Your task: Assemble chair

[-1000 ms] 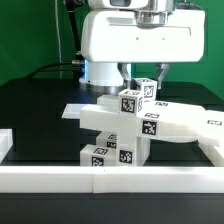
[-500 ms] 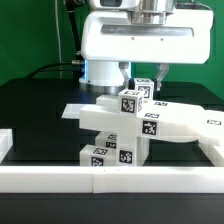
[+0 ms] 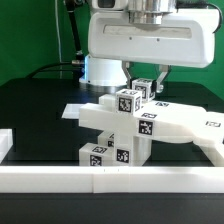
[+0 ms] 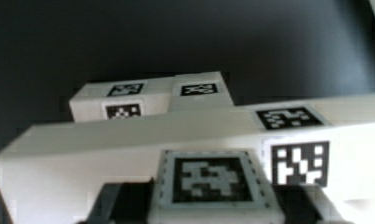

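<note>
The chair's white tagged pieces stand joined in the middle of the exterior view: a flat slab (image 3: 100,117) on a notched block (image 3: 112,153), with a long piece (image 3: 185,125) running to the exterior view's right. A small tagged post (image 3: 134,98) sits on top. My gripper (image 3: 143,82) hangs straight above it with a finger down each side. In the wrist view the post (image 4: 210,178) fills the space between the dark fingers (image 4: 131,205), which seem to press on it. The slab (image 4: 95,150) and a farther tagged block (image 4: 157,95) lie beyond.
A long low white border rail (image 3: 110,181) runs along the front of the black table (image 3: 40,110). A short rail piece (image 3: 5,140) stands at the exterior view's left. A green wall is behind the arm.
The arm's body has shifted a little toward the exterior view's right. The post and the other chair pieces stay almost where they were.
</note>
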`<state>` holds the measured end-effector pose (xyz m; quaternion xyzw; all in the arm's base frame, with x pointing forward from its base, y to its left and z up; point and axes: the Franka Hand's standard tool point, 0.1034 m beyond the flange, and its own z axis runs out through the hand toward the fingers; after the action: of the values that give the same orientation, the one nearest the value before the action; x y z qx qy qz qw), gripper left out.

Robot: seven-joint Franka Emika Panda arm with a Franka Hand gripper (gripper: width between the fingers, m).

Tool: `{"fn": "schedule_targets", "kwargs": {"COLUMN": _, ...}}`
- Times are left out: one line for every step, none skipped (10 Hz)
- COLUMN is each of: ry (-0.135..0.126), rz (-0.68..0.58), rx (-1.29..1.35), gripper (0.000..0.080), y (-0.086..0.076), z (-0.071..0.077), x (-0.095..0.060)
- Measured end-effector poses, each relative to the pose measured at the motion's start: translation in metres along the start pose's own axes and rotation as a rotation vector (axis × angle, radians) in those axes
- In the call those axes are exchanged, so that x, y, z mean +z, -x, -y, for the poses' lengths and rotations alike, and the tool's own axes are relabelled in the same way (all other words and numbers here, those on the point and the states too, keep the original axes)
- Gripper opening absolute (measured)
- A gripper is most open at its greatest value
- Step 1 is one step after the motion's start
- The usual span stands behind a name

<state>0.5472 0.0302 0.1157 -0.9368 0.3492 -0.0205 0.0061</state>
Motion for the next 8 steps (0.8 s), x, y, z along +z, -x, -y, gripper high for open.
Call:
{"fn": "schedule_targets", "kwargs": {"ry": -0.009, "rz": 0.005, "rx": 0.099, "gripper": 0.0287, "y": -0.0001, "z": 0.0006, "x": 0.0001}}
{"fn": "schedule_targets", "kwargs": {"ry": -0.019, "rz": 0.009, "rx": 0.181, "gripper": 0.0287, "y": -0.0004, "z": 0.0010, "x": 0.0001}}
{"fn": "schedule_targets", "kwargs": {"ry": -0.019, "rz": 0.009, "rx": 0.189, "gripper": 0.0287, "y": -0.0004, "z": 0.0010, "x": 0.0000}}
{"fn": "schedule_targets", "kwargs": {"ry": -0.018, "rz": 0.009, "rx": 0.206, "gripper": 0.0355, "y": -0.0002, "z": 0.0011, "x": 0.0001}}
{"fn": "schedule_targets", "kwargs": {"ry": -0.017, "rz": 0.008, "rx": 0.157, "gripper": 0.0355, "y": -0.0002, "z": 0.0009, "x": 0.0002}}
{"fn": "schedule_targets", "kwargs": {"ry": -0.014, "rz": 0.007, "rx": 0.110, "gripper": 0.0554, "y": 0.0004, "z": 0.0013, "x": 0.0002}}
{"fn": "schedule_targets", "kwargs": {"ry": -0.014, "rz": 0.007, "rx": 0.069, "gripper": 0.0619, "y": 0.0014, "z": 0.0022, "x": 0.0003}}
{"fn": "schedule_targets", "kwargs": {"ry": -0.015, "rz": 0.005, "rx": -0.049, "gripper": 0.0619, "y": 0.0017, "z": 0.0029, "x": -0.0001}}
